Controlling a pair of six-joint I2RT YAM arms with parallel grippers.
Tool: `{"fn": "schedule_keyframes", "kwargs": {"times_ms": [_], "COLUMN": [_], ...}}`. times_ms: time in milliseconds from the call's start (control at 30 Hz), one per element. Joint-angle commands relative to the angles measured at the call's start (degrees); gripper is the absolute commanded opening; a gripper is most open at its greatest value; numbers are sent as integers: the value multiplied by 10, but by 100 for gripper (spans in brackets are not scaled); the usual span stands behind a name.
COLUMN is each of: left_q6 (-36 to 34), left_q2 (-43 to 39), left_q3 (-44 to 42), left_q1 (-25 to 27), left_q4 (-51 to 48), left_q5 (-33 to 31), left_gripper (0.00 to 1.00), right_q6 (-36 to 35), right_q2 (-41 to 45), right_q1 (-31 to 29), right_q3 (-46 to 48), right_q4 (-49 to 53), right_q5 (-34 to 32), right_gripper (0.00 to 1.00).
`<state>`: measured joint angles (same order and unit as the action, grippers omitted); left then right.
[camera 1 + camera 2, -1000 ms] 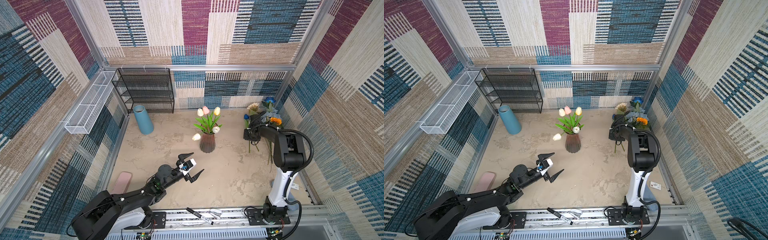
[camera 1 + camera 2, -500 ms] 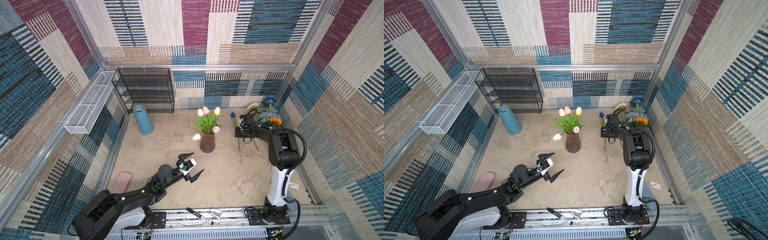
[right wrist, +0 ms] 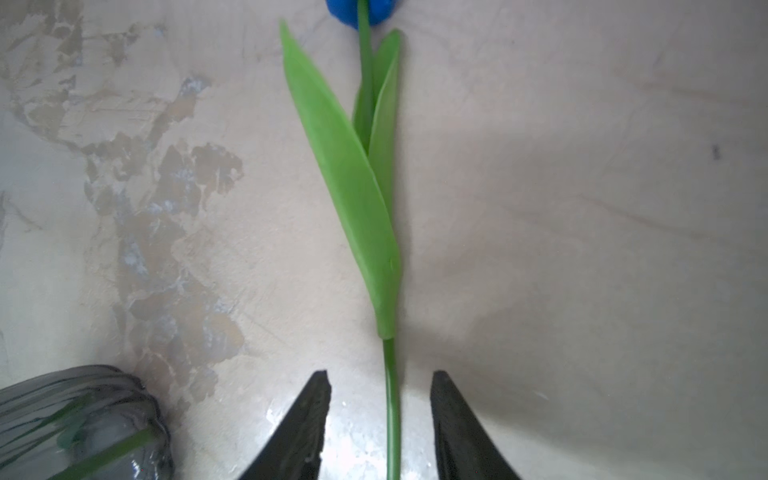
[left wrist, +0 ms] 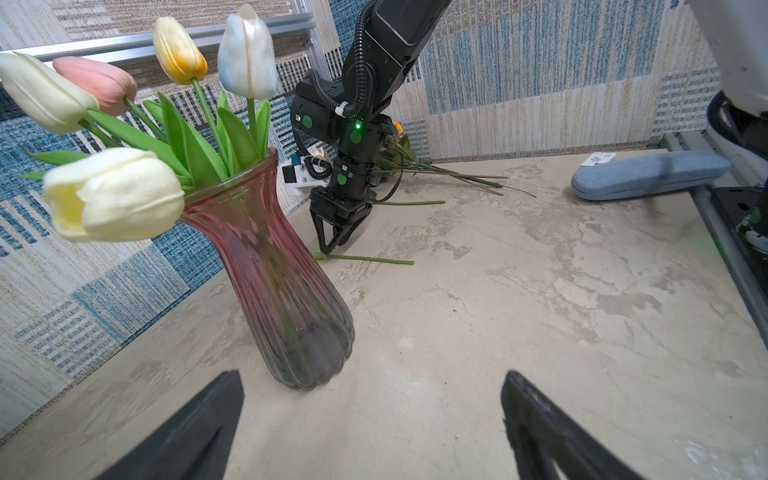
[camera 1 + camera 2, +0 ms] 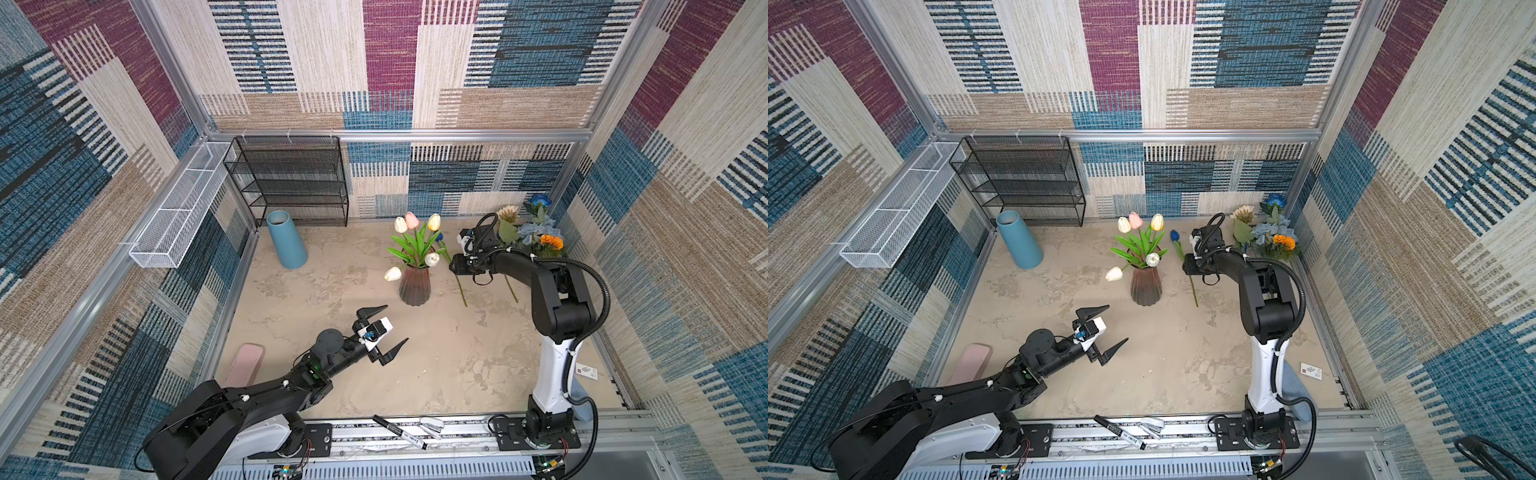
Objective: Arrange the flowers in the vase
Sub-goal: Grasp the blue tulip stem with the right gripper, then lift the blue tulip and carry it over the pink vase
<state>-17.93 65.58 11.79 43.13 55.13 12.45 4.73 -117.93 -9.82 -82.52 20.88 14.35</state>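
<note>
Green plastic stem of a blue artificial tulip (image 5: 1193,291) is lying flat on the mottled beige tabletop (image 5: 457,357). It is just beside the ribbed reddish glass vase (image 5: 414,286), on the vase's right in both top views. Long axis: blue head toward the back wall, cut end pointing toward the robot's bases, slanting slightly away from the vase.

Right tool (image 3: 381,376) is standing directly over the lower stem, pointing down. Its wrist view is showing the stem running straight between the two black jaws with a gap on either side. Jaws parted, nothing gripped. The closing direction is lying across the stem, so the line-up looks right for a pinch, though that is a judgement only. From the left wrist view the jaw ends seem to be at or very near the tabletop.

Right arm is reaching forward from its base, elbow raised, wrist folded down. Plainly the nearer arm.

Left tool (image 5: 395,325) is hovering on the near side of the vase, jaws spread wide and empty, well apart from the tulip. Its arm is stretching low over the tabletop, aimed at the vase.

White, pink and yellow tulips (image 5: 412,220) are standing in the vase. A heap of loose flowers (image 5: 534,230), cream, dusty blue, orange and deep blue, is lying in the back right corner, behind the right tool.
</note>
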Motion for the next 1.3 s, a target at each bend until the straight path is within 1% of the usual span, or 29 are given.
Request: {"fn": "schedule_keyframes", "kwargs": {"times_ms": [0, 100, 200, 333, 433, 500, 667, 833, 900, 967, 1000, 1067, 1167, 1267], "left_q6": [1, 0, -1, -2, -1, 0, 0, -1, 1, 2, 2, 2, 8, 8], "left_q2": [-2, -3, -4, -8, -9, -5, -4, -25, -29, -24, -19, -4, 16, 22], "left_q3": [2, 1, 2, 2, 2, 4, 2, 0, 0, -1, -1, -3, -12, -7], "left_q1": [-1, -1, -1, -1, -1, -1, 0, -1, -1, -1, -1, -1, -1, -1], "left_q4": [20, 19, 18, 15, 11, 12, 20, 8, 1, 5, 9, 28, 70, 66], "left_q5": [7, 6, 6, 6, 7, 8, 8, 8, 7, 6, 5, 3, 1, 1], "left_gripper": [100, 100, 100, 100, 100, 100, 100, 100, 100, 100, 100, 100, 100, 100], "right_q6": [6, 0, -3, -9, -15, -16, -15, -6, 1, 5, 7, 9, 11, 15], "right_q2": [-6, -22, -36, -41, -47, -57, -85, -97, -98, -88, -80, -57, -20, 19], "right_q1": [-5, -12, -23, -28, -30, -31, -33, -34, -34, -34, -34, -34, -34, -34], "right_q3": [-23, -47, -65, -66, -70, -82, -109, -116, -114, -103, -94, -66, -42, -12], "right_q4": [17, 33, 54, 68, 75, 86, 107, 113, 112, 100, 90, 66, 36, -3], "right_q5": [-40, -52, -78, -92, -97, -111, -131, -142, -147, -139, -134, -121, -123, -120], "right_gripper": [47, 47, 47, 46, 42, 40, 31, 10, 6, 1, 0, 0, 0, 0]}}
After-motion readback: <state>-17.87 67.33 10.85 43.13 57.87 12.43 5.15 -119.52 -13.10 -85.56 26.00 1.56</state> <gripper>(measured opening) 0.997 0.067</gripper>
